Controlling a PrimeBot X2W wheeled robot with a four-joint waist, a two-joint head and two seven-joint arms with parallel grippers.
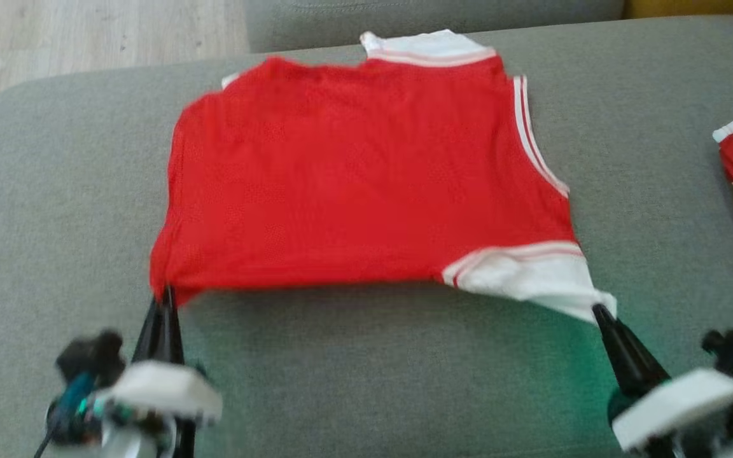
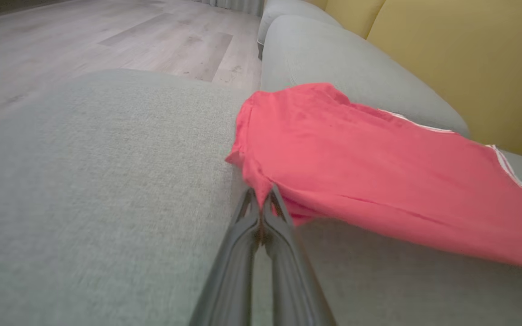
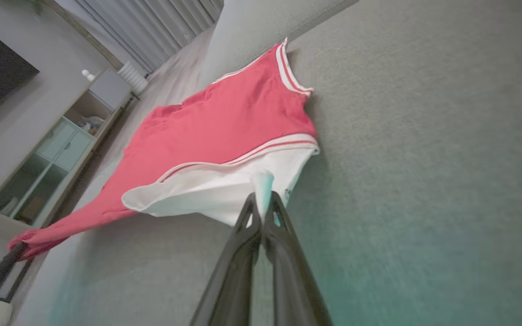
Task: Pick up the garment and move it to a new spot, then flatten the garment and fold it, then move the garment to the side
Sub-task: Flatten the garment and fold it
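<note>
Two near corners of the red garment (image 1: 366, 172), spread on the sofa seat (image 1: 55, 191), are clamped: my left gripper (image 1: 164, 296) at 7 o'clock, my right gripper (image 1: 597, 310) at 5. Open seat toward 9.

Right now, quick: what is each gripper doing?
Left gripper: closed, pinching a red corner of the red mesh sleeveless jersey with white trim.
Right gripper: closed, pinching the jersey's white corner.
</note>
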